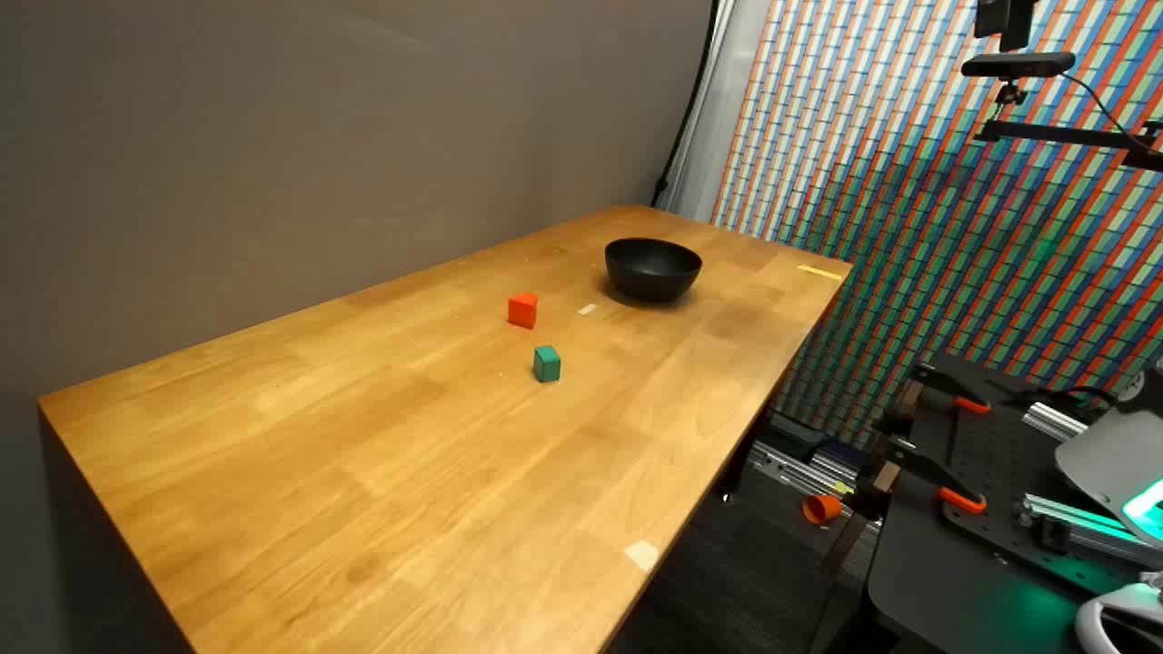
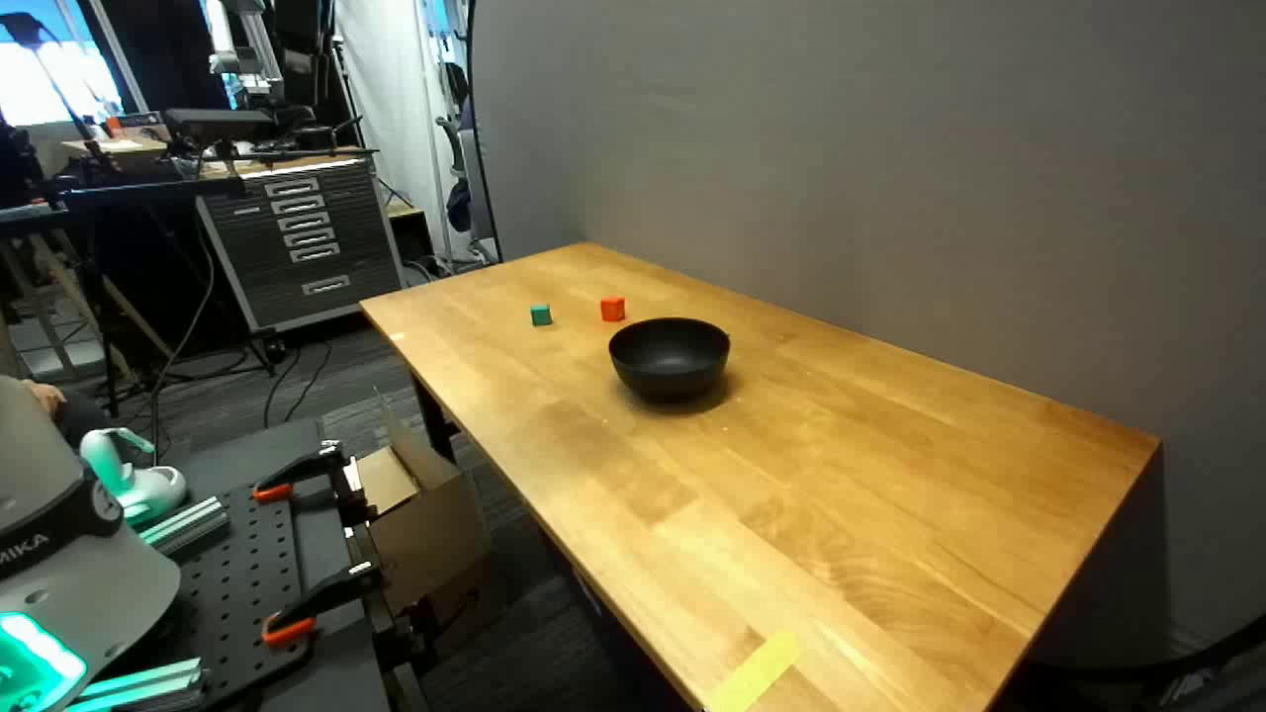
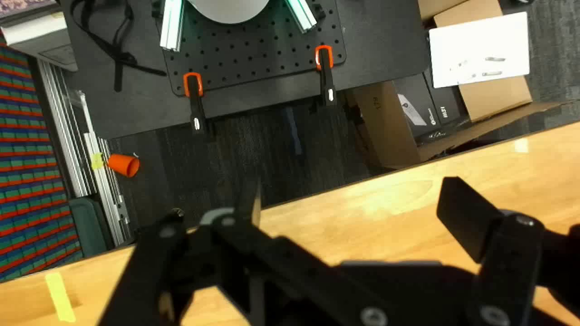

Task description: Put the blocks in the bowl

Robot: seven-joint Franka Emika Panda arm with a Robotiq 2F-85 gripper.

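Observation:
The red block (image 1: 522, 312) sits on the wooden table (image 1: 363, 454), and it also shows in an exterior view (image 2: 612, 310). The green block (image 1: 547, 365) sits a short way from it, also seen in an exterior view (image 2: 541, 315). The black bowl (image 1: 651, 286) stands upright on the table, apart from both blocks; it also shows in an exterior view (image 2: 671, 382). My gripper (image 3: 355, 201) shows in the wrist view and partly in both exterior views, its fingers wide apart with nothing between them, above the table's edge. Blocks and bowl are not visible in the wrist view.
A grey wall runs along the table's long side. The robot's black base stand (image 2: 257, 554) with orange-tipped clamps is across a floor gap. A cardboard box (image 2: 425, 524) stands in that gap. An orange cup (image 3: 123, 165) is on the floor. Yellow tape (image 2: 757, 672) marks the table.

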